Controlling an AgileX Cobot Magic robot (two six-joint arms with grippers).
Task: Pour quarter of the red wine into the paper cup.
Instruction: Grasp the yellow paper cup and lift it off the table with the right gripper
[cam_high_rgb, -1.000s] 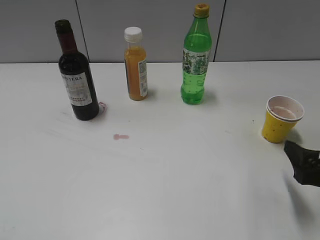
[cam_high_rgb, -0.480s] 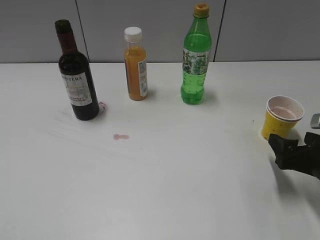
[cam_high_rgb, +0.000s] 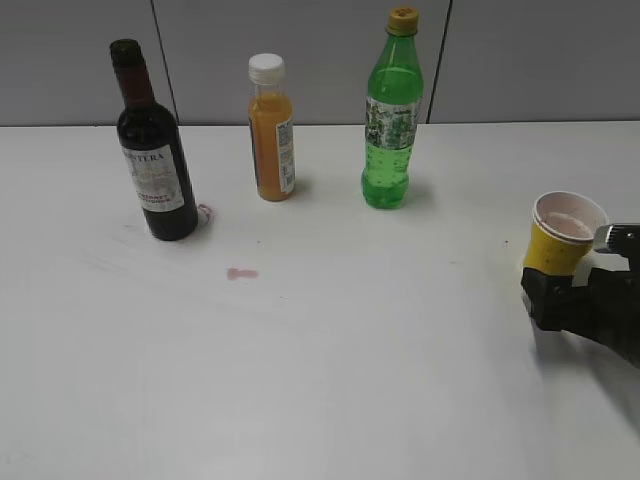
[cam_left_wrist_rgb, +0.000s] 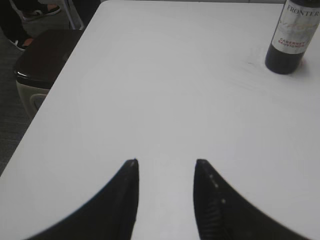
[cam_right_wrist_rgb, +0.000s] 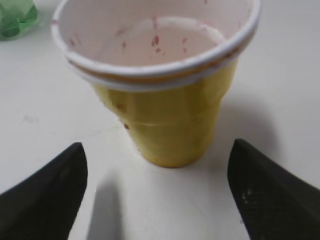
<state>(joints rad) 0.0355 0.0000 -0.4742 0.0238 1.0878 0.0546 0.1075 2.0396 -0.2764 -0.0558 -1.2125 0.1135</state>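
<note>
left claw: held narrowly apart, empty, over bare surface; not seen in exterior view
red wine: upright at far left, untouched, well apart from cup; pink spill spot on surface near it
paper cup: upright at right edge, inside stained pink, no wine seen in it
right claw: spread wide, empty, cup just ahead between the tips, not touched
step: cup approach judged in hand, pour not yet begun
next: right claw to be closed gently on cup wall so it is not crushed; wine still to be grasped
</note>
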